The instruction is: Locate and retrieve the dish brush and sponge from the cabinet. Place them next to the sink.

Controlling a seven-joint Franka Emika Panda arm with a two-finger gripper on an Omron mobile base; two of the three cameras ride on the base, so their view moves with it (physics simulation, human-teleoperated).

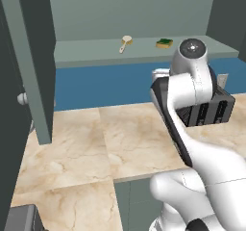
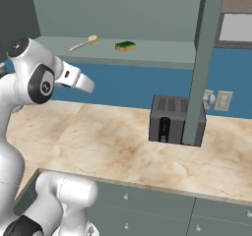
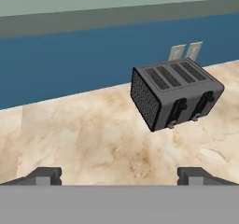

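The brush (image 1: 126,43) and sponge (image 1: 164,43) lie apart near the front edge of the cabinet (image 1: 144,52) shelf, untouched. The end effector (image 3: 119,176) hangs empty, fingers wide, high over the worktop (image 1: 96,138). Reaching up, the arm might clip the open door (image 2: 202,68) or toaster (image 3: 175,94). The hand view gives the toaster's slots; the base views show both items.

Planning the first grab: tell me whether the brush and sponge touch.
Apart. The right base view shows bare shelf between the brush and the sponge.
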